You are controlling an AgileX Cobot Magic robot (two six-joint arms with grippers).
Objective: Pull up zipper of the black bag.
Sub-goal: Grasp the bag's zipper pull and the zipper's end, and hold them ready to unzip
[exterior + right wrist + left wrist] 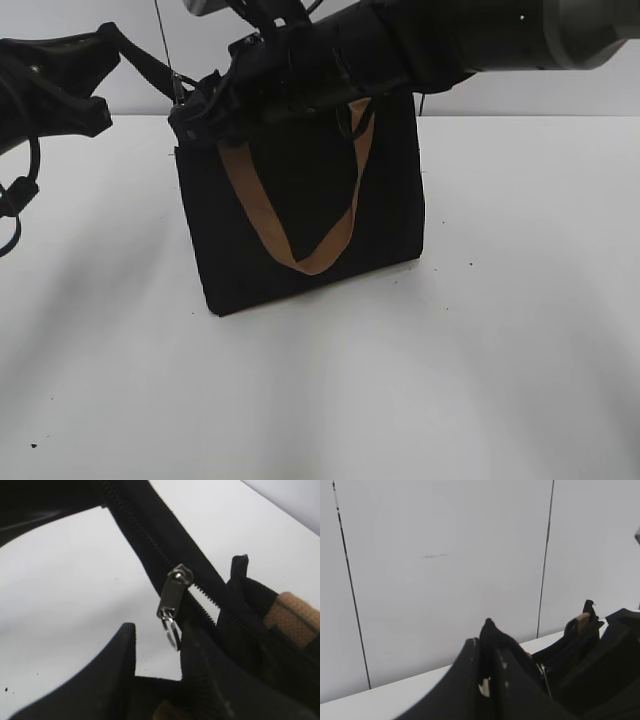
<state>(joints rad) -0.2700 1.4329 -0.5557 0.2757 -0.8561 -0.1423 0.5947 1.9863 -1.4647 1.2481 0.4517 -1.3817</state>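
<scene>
On the white table [520, 330] stands one black bag [300, 215], about in the middle of the exterior view, sitting up on its flat bottom. It is made of cloth, so it looks soft and light. I think it will bend and slide if something tugs on it, so one arm needs to hold it while the other pulls.

Along the top edge runs one zipper [150, 542]. In the right wrist view its teeth go from the upper left down to the lower right. One small shiny pull tab [171, 596] hangs from the slider, with a little metal ring [172, 632] under it. Below the slider the two rows of teeth look apart, so that part looks not yet zipped. The tab is tiny, hard and smooth. It may slip, so the best place to take hold is flat across the tab itself, not the ring.

The right gripper [159, 652] is just under the tab. Its two fingers [112, 675] are spread apart, and the tab hangs over the gap between them, not pinched.

The left gripper [487, 667] is at the bag's left top corner. Its fingers are close together with a bit of black cloth sticking up between them, so it seems to be pinching the bag's edge.

I can see one tan handle [300, 210] hanging down the front in a loop. A bit of tan webbing shows in the right wrist view too; I cannot tell which handle it is. There are two arms.
</scene>
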